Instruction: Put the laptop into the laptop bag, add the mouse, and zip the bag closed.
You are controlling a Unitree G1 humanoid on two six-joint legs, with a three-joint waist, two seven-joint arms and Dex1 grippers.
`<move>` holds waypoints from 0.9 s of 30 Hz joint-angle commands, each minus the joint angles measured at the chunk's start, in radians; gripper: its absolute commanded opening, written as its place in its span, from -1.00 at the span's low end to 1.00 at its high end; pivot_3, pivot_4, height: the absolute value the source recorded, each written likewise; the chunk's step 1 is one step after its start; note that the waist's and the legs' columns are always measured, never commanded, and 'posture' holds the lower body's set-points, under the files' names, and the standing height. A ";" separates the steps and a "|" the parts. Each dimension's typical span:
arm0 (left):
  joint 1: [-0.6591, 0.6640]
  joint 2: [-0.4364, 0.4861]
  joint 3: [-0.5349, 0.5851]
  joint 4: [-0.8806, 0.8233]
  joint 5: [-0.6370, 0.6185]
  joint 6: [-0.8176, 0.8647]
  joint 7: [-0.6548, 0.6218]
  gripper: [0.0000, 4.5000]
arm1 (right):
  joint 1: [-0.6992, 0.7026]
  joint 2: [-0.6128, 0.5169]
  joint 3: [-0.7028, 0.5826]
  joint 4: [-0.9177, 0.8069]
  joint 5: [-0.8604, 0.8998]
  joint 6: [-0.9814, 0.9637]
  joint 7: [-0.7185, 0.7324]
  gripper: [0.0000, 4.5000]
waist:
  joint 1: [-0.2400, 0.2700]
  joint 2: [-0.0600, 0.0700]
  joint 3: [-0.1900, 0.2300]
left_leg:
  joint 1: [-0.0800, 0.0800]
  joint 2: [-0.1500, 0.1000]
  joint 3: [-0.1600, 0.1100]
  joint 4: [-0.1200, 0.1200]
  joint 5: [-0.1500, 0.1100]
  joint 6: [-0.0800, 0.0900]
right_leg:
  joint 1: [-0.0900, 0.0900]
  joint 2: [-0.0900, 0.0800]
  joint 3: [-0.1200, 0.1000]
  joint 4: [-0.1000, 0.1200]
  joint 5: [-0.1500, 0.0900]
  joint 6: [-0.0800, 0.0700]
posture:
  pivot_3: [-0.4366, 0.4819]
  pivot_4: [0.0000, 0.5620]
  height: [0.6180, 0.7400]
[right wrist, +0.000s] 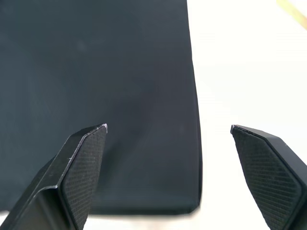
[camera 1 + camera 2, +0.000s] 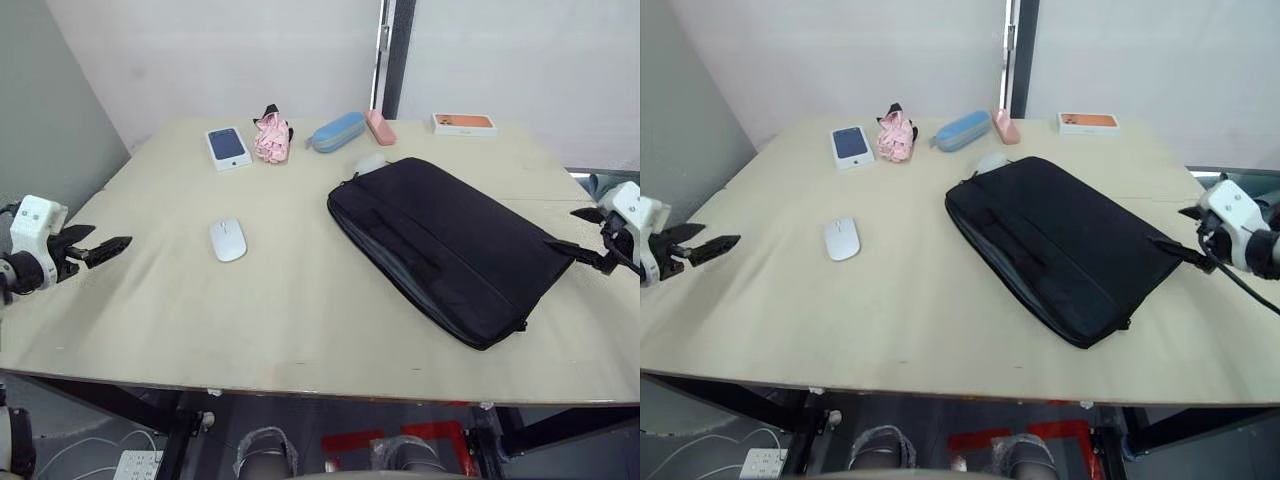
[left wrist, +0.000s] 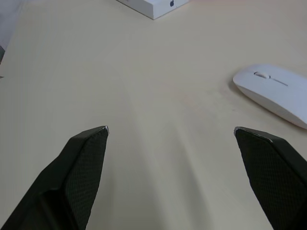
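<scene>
Both end effectors, left [image 3: 170,132] and right [image 1: 168,128], gape wide; wrist views show the mouse [image 3: 276,93] and laptop bag [image 1: 96,96] close-up on the worktop [image 2: 300,300].

My left gripper [image 2: 118,245] is hovering with fingers spread wide over bare table [image 2: 300,320]; the mouse [image 2: 228,240] is lying ahead of it with an open lane between. My right gripper [image 2: 1185,232] is straddling the near corner of the laptop bag [image 2: 450,245], which is lying flat below, leaving the way ahead open. Boxes and cases are crowding the far edge.
</scene>
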 commanded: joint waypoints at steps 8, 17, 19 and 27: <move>0.026 -0.007 0.027 -0.053 -0.022 -0.013 0.003 0.96 | -0.081 0.066 -0.009 -0.058 0.000 -0.135 -0.015 0.92 | -0.005 -0.001 0.000 | 0.000 0.001 0.000 0.002 0.000 0.000 | 0.000 -0.001 0.000 0.002 0.000 -0.001 | -0.05 -0.47 1.00; 0.285 -0.154 0.115 -0.411 -0.104 0.142 0.171 0.96 | -0.049 0.230 -0.005 -0.726 0.386 0.360 -0.005 0.92 | -0.002 -0.001 -0.001 | -0.001 0.011 0.000 0.002 0.000 -0.001 | -0.001 0.005 -0.001 0.002 -0.001 -0.004 | -0.05 -0.47 1.00; 0.316 -0.177 0.134 -0.459 -0.113 0.160 0.214 0.96 | -0.042 0.256 -0.002 -0.817 0.466 0.430 0.001 0.92 | 0.002 -0.001 0.000 | 0.000 0.013 -0.001 0.002 0.000 -0.003 | -0.001 0.007 -0.002 0.002 -0.001 -0.005 | -0.05 -0.47 1.00; 0.432 -0.237 0.172 -0.630 -0.140 0.213 0.298 0.96 | -0.039 0.308 0.022 -1.004 0.651 0.589 -0.012 0.92 | 0.008 -0.002 -0.001 | 0.000 0.012 -0.001 0.002 -0.004 -0.009 | 0.000 0.006 -0.002 0.000 -0.001 -0.005 | -0.05 -0.47 1.00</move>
